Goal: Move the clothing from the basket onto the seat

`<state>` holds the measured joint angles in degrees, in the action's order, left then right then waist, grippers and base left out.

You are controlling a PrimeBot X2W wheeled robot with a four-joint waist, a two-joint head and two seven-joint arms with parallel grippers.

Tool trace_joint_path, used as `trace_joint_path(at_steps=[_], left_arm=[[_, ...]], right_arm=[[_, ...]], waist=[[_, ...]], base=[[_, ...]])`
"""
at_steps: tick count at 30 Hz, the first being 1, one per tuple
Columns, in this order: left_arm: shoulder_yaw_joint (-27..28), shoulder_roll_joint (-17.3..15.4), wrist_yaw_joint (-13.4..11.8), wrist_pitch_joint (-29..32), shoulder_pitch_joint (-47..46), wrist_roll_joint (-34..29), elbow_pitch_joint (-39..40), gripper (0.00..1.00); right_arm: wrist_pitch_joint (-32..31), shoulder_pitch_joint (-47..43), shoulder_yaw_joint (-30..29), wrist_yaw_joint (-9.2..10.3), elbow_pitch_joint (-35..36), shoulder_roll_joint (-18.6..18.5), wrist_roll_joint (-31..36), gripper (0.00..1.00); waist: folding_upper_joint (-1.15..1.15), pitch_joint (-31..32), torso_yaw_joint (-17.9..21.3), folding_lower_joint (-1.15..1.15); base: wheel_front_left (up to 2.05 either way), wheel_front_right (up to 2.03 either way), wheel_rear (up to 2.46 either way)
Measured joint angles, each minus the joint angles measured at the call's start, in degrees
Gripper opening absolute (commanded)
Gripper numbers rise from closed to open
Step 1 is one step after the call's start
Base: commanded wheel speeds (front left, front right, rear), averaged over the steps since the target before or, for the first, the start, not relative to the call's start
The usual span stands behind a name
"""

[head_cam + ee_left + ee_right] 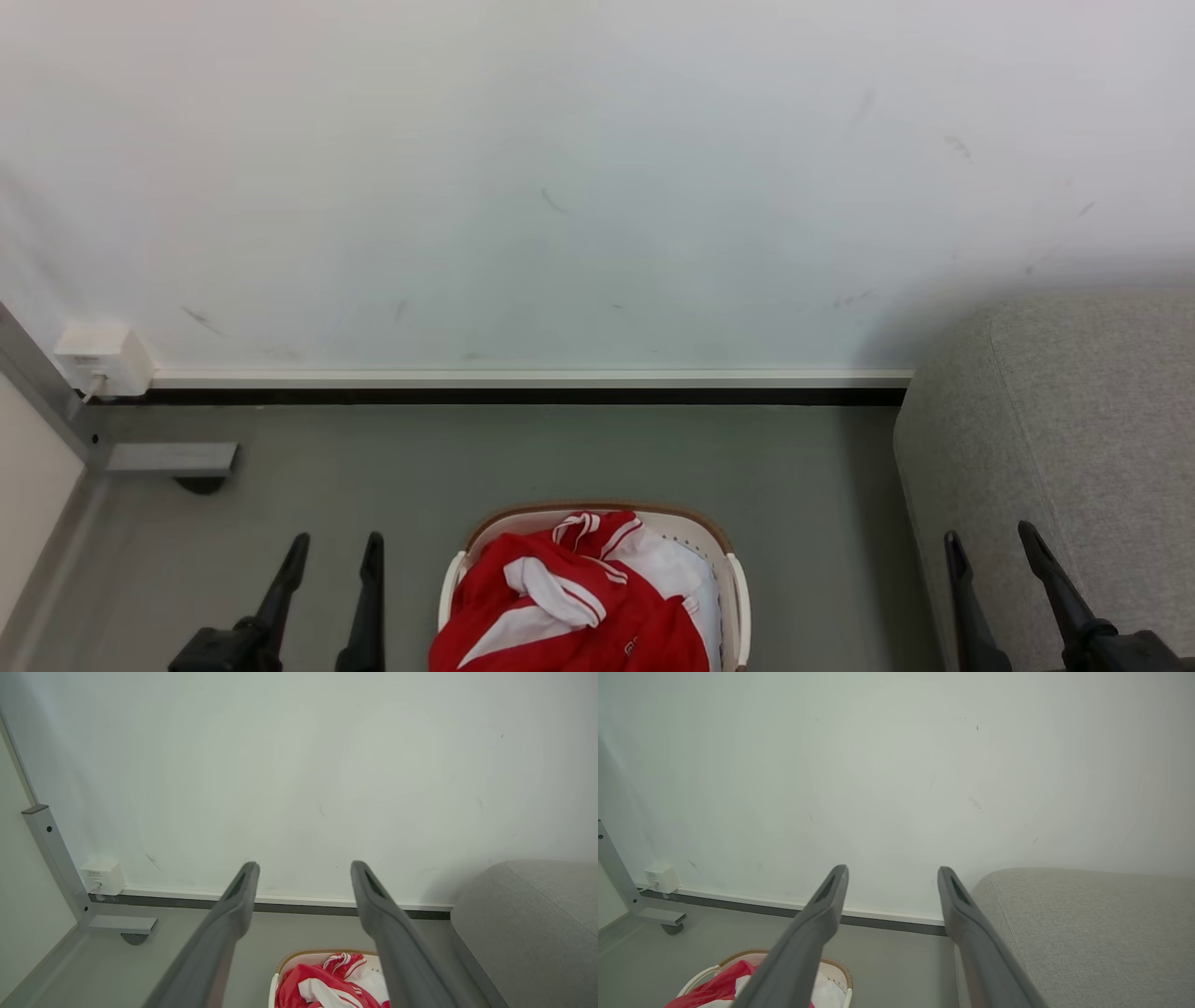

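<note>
clothing (579, 607): heaped in basket (739, 583), none seemingly on seat (1074, 448); transfer not begun. left claw (337, 538), right claw (989, 530): wide, empty.

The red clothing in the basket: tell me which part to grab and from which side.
Pinch the raised striped sleeve fold on top of the clothing, coming straight down from above. It appears to stand proud of the heap, so two fingers can close around it, and the basket walls block any sideways approach.
</note>
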<state>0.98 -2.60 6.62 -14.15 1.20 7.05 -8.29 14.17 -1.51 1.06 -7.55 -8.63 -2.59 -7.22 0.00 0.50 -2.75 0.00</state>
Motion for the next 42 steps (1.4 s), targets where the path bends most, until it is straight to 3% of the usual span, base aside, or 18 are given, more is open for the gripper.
trace_joint_path(at_steps=[10, 31, 42], left_arm=[[0.6, -0.1, 0.4, -1.0, 0.1, -2.9, -1.0, 1.0], [1.4, -0.1, 0.6, -1.0, 0.2, -1.1, -2.5, 1.0], [-3.2, -0.6, 0.8, -1.0, -7.5, -0.5, -5.5, 1.0]], right_arm=[[0.9, -0.4, -0.8, 0.0, 0.0, -0.1, -0.3, 1.0], [0.9, -0.3, -0.2, 0.0, -0.5, -0.1, -2.1, 1.0], [0.9, 3.9, 1.5, 0.0, 2.8, -0.2, -1.5, 1.0]], waist=[[0.0, 0.2, -0.2, 0.0], [0.0, -0.9, 1.6, 0.0], [0.0, -6.8, 4.3, 0.0]], base=[[0.0, 0.0, 0.0], [0.0, 0.0, 0.0], [0.0, 0.0, 0.0]])
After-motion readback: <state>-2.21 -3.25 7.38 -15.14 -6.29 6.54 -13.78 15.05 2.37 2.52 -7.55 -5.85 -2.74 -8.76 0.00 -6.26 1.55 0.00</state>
